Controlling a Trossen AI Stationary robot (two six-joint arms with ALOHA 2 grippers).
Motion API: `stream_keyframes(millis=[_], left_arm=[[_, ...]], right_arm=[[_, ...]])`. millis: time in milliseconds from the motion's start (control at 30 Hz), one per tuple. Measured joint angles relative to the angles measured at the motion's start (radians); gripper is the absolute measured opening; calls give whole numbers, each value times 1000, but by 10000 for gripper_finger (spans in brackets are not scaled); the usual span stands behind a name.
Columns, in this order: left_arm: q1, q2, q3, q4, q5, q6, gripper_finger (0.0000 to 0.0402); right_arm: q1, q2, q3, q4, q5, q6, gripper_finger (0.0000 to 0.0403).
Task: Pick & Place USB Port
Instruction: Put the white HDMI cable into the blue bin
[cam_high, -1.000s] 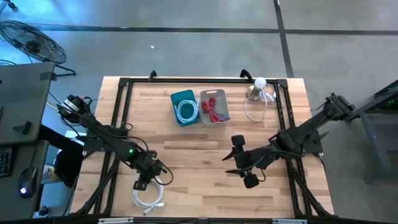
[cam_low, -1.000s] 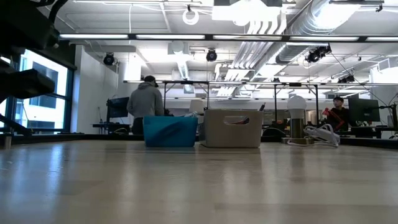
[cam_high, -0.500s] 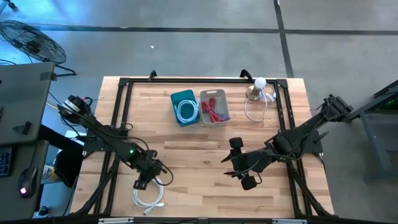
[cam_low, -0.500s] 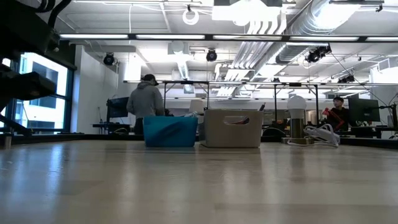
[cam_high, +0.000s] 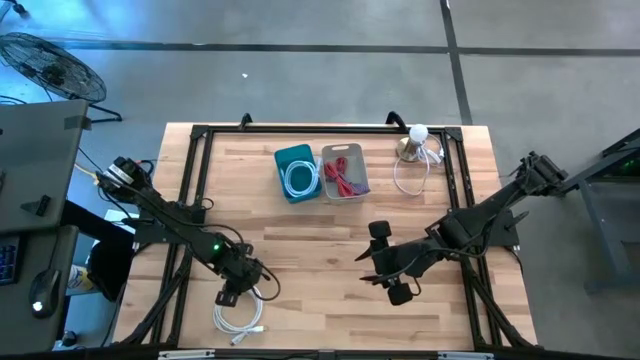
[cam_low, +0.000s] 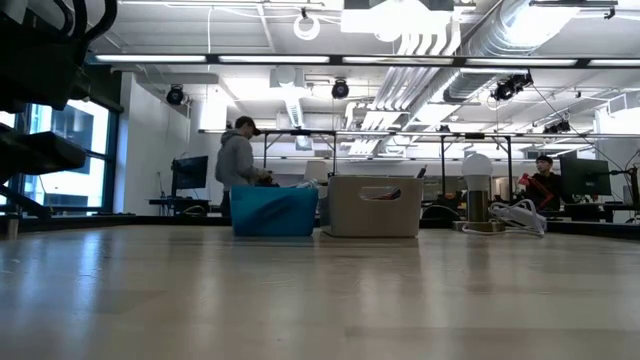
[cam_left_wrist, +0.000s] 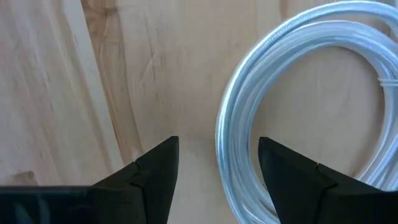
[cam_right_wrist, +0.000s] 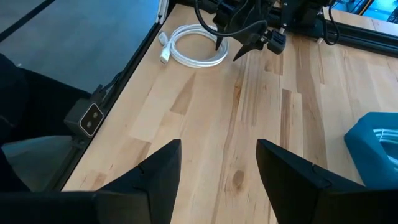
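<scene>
A white coiled USB cable lies flat on the wooden table near its front left corner; the right wrist view shows the coil too. My left gripper hovers just over the coil's far side, pointing steeply down and open. In the left wrist view the coil's arc runs between the two fingers of my left gripper, which do not touch it. My right gripper hangs open above the table's middle right, with nothing between its fingers.
At the table's far middle stand a teal bin holding a white cable and a grey bin holding a red cable. A small lamp with a loose white cord is at the far right. A black frame borders the table.
</scene>
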Motion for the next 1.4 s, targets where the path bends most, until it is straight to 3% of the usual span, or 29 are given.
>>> stream_keyframes(millis=[400, 833, 967, 1100, 1400], left_arm=[[1, 64, 3, 35, 21, -1, 215], [0, 70, 2, 34, -27, 6, 213], [0, 71, 2, 13, -35, 5, 160], [2, 71, 2, -17, -50, 4, 31], [-1, 72, 13, -23, -123, 29, 18]], right_arm=[[0, 0, 0, 0, 0, 0, 201], [0, 0, 0, 0, -3, 10, 201], [0, 0, 0, 0, -3, 11, 201], [0, 0, 0, 0, -2, 19, 201], [0, 0, 0, 0, 3, 50, 201]])
